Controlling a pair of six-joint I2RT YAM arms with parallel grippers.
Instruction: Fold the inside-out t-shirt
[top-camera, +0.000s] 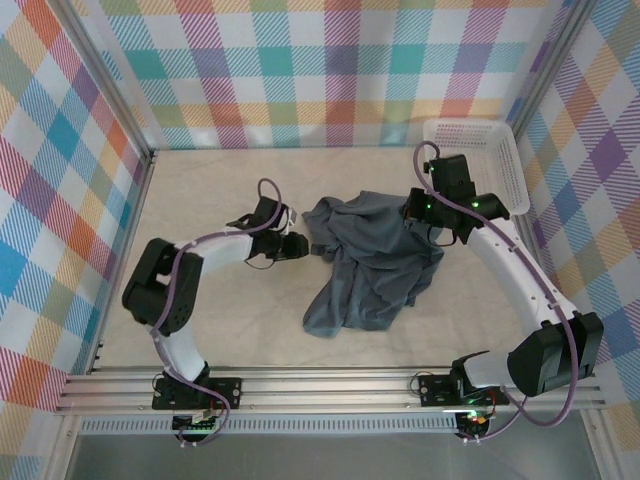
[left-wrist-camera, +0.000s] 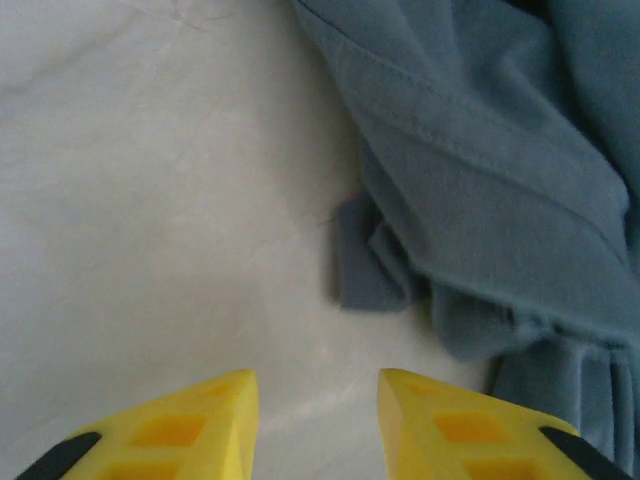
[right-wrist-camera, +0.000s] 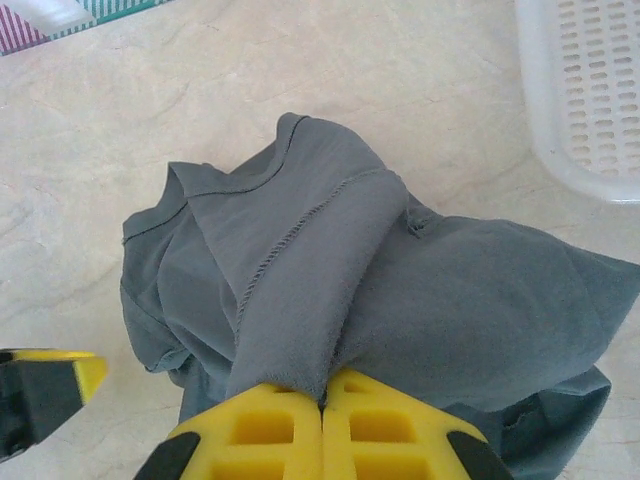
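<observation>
At the near edge, both arm bases were bolted to an aluminium rail (top-camera: 330, 385), and the pale table (top-camera: 250, 330) stretched away from it.

The inside-out t-shirt (top-camera: 365, 265) lay crumpled near the middle of the table, between the two arms. Its lower part trailed toward the rail, and its bunched upper part lay farther back. It was on the table surface and apart from the basket.

The left gripper (top-camera: 300, 245) sat low at the shirt's left edge. In the left wrist view its yellow fingers were spread, with bare table in the gap between them (left-wrist-camera: 318, 385). Just ahead lay a small flap of the grey fabric (left-wrist-camera: 500, 200); the fingers were not touching it.

The right gripper (top-camera: 418, 212) was at the shirt's upper right. In the right wrist view its fingers were pressed together (right-wrist-camera: 322, 395) on a fold of the cloth (right-wrist-camera: 400, 300). The fold rose toward them in a ridge, with a raw stitched seam running along it (the seam allowance faced outward).

Farthest back, in the right corner, stood the white mesh basket (top-camera: 500, 160). The right arm overlapped its left side from the overhead camera. What showed of its slotted floor and wall (right-wrist-camera: 560, 130) was plain white plastic. Plaid panels (top-camera: 300, 70) closed in the table behind and at both sides.
</observation>
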